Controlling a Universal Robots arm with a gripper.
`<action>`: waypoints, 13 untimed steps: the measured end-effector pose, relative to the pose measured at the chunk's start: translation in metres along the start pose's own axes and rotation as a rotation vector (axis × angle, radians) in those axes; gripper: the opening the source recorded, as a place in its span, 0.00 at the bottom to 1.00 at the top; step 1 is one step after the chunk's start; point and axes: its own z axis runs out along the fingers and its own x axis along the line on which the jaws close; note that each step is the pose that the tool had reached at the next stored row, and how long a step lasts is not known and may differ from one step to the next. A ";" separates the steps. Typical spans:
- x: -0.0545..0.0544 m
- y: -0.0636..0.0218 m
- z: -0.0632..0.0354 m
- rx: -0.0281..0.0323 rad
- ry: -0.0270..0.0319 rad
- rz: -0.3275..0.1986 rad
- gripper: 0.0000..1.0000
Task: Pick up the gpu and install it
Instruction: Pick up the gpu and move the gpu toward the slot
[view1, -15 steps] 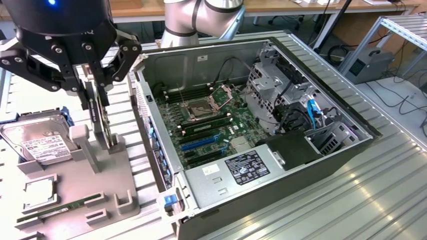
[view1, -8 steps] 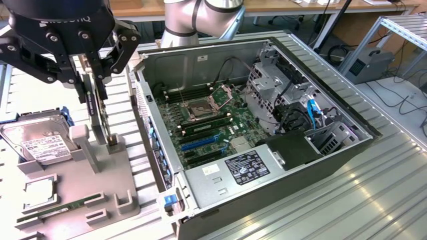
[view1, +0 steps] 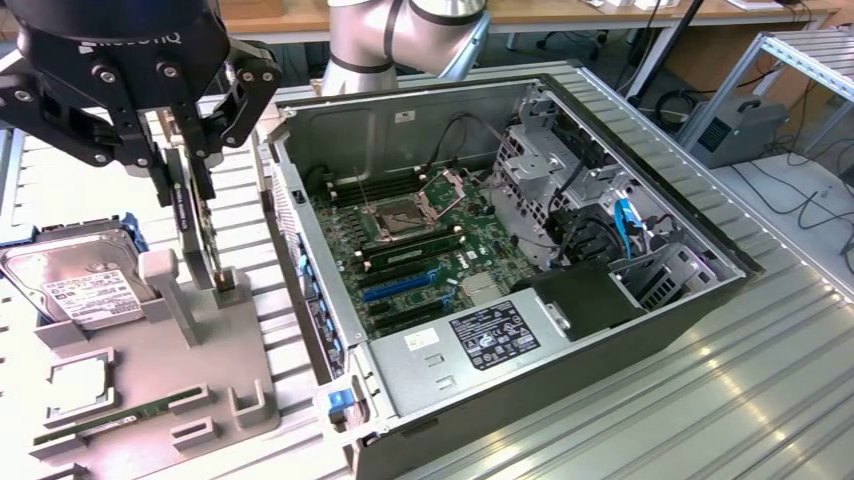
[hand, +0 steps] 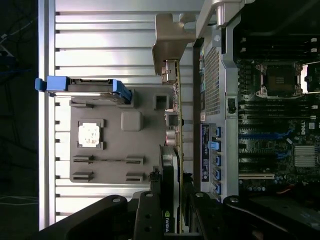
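The gpu (view1: 200, 235) is a thin dark card standing upright on edge, its lower end at a slot of the grey parts holder (view1: 147, 385). My gripper (view1: 184, 165) comes down over the card's upper part with a finger on each side, shut on it. In the wrist view the gpu (hand: 173, 125) runs edge-on from between my gripper's (hand: 171, 210) black fingers (hand: 150, 215) toward its silver bracket. The open computer case (view1: 320, 330) lies just beside the card, on the exterior view's right, with its motherboard (view1: 414, 250) and blue expansion slots (view1: 400, 287) exposed.
The grey holder also carries a silver hard drive (view1: 80, 285), a CPU (view1: 78, 388) and a narrow RAM stick (view1: 114, 420). A drive cage (view1: 541, 170) and black power supply (view1: 587, 295) fill the case's far side. Ribbed metal table (view1: 641, 400) surrounds everything.
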 end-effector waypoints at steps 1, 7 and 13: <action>-0.001 0.0000 -0.0001 0.0002 0.0002 0.000 0.27; -0.023 0.0001 0.0001 -0.0002 0.0000 0.000 0.27; -0.050 0.0002 0.0002 -0.0008 0.0000 0.000 0.27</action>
